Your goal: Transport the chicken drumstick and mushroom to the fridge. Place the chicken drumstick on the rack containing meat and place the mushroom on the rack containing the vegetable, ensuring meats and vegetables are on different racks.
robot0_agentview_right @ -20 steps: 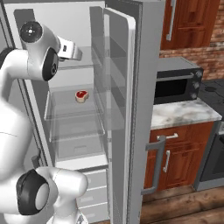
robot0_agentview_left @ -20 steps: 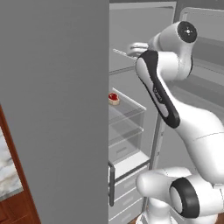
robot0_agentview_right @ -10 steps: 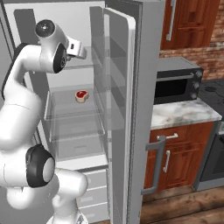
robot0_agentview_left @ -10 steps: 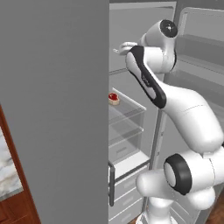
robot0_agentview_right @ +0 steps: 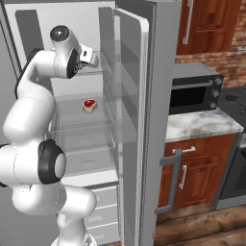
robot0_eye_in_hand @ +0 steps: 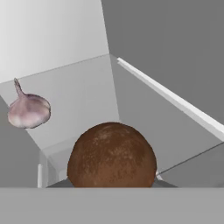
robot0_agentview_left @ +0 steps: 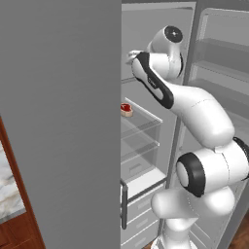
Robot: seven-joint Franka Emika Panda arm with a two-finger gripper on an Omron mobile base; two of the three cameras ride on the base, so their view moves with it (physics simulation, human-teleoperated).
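Note:
In the hand view a round dark-brown mushroom sits right in front of the camera, and my gripper is shut on it. The hand reaches into the open fridge at the level of the upper rack. On that rack, left of and beyond the mushroom, lies a pale pinkish garlic bulb, the vegetable. The red meat chunk rests on the glass rack one level lower. My fingertips are hidden behind the mushroom. The chicken drumstick is out of view.
The fridge door stands open on the right with clear door bins. White drawers sit below the racks. A microwave stands on a marble counter over wooden cabinets to the right.
The arm has swung up and reached deeper into the fridge at the upper rack's level, carrying the mushroom. The meat has not moved.

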